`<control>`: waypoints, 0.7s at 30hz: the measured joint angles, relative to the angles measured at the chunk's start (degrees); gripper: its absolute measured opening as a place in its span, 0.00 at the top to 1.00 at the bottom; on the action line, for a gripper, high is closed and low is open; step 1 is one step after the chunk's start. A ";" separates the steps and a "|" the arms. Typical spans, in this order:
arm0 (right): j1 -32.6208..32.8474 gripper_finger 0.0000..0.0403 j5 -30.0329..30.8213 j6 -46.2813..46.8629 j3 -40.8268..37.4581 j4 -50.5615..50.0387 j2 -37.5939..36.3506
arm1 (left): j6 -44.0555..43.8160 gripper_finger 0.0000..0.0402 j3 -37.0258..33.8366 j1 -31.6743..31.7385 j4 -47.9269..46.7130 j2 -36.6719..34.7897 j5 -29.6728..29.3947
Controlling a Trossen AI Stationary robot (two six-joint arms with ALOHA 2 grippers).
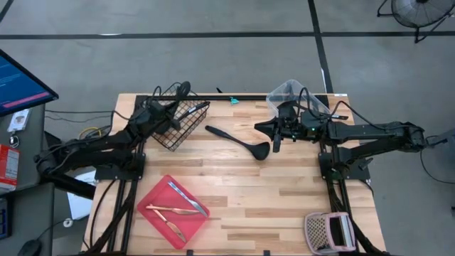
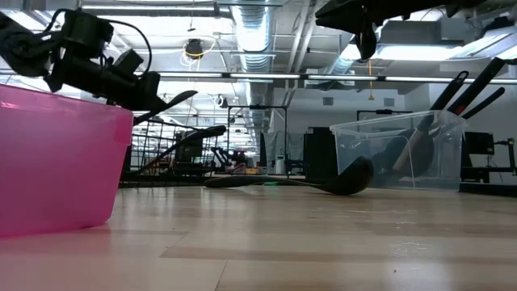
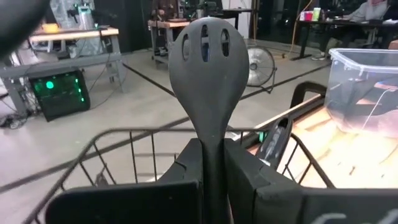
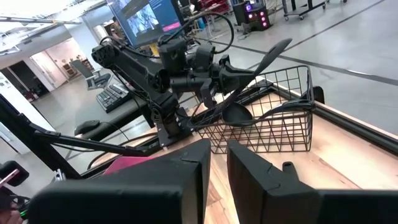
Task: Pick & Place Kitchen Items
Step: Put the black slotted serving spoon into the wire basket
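Left gripper (image 3: pixel 211 168) pinching my slotted spoon (image 3: pixel 207 56) upright over the basket (image 1: pixel 183 122), arm stretched in from the table's left, right gripper (image 4: pixel 214 171) slightly spread, hovering by the clear bin (image 1: pixel 290 91), ladle (image 1: pixel 238 141) on the table between, no readable labels.

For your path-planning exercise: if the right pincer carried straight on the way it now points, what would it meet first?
Probably the black wire basket: the right pincer, its fingers empty, points across the table towards it and the left pincer above. Depth is unclear.
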 joint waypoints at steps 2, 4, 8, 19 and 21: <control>0.00 0.87 0.02 0.00 0.00 0.02 0.00 | -1.00 0.96 -1.02 -0.01 0.68 0.00 -0.66; 0.00 0.87 0.07 0.00 0.00 0.00 0.00 | -1.15 0.96 -1.75 0.01 0.71 0.00 -0.97; 0.00 0.87 0.11 0.00 0.00 0.00 0.00 | -1.30 0.96 -2.47 -0.01 1.02 0.00 -1.20; 0.00 0.87 0.09 -0.02 0.00 -0.02 0.00 | -1.23 0.96 -5.02 -0.01 2.29 0.00 -3.99; 0.00 0.87 0.11 -0.02 0.00 0.00 0.00 | -1.95 0.96 -5.05 -0.01 3.09 0.00 -3.99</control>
